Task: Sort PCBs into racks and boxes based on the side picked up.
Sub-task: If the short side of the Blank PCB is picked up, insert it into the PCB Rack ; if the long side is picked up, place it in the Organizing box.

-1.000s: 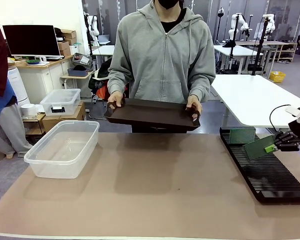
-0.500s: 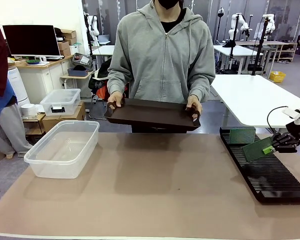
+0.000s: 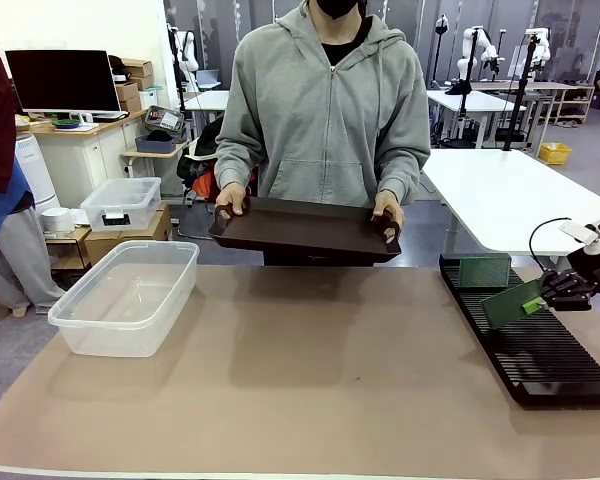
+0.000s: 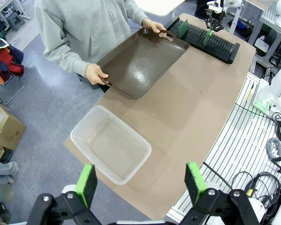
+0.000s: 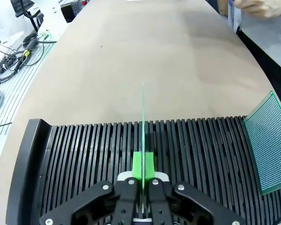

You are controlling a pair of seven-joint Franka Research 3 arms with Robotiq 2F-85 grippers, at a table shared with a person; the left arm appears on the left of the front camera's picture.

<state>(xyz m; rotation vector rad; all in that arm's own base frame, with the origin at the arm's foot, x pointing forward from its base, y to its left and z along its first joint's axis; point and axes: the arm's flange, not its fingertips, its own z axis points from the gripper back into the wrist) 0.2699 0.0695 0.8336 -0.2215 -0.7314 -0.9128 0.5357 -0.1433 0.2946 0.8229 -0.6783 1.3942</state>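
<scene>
My right gripper (image 3: 565, 290) is shut on one PCB (image 3: 513, 302), holding it tilted just above the black slotted rack (image 3: 540, 365) at the table's right. In the right wrist view this PCB (image 5: 143, 122) shows edge-on between my green pads (image 5: 136, 165), over the slots of the rack (image 5: 84, 154). A second PCB (image 3: 483, 270) stands upright at the rack's far end, and it appears as the PCB (image 5: 270, 143) on the right in that wrist view. The clear box (image 3: 128, 296) sits at the left, with nothing in it. My left gripper (image 4: 141, 182) hangs open high above the box (image 4: 110, 143).
A person at the far side holds a dark brown handled tray (image 3: 305, 230) with both hands above the table edge. A smaller lidded clear bin (image 3: 122, 202) stands off the table behind the box. The brown tabletop (image 3: 310, 370) lies bare between box and rack.
My right gripper has lowered the held PCB slightly, down and to the left, closer to the rack's slots. The person, the tray and the box have not moved.
</scene>
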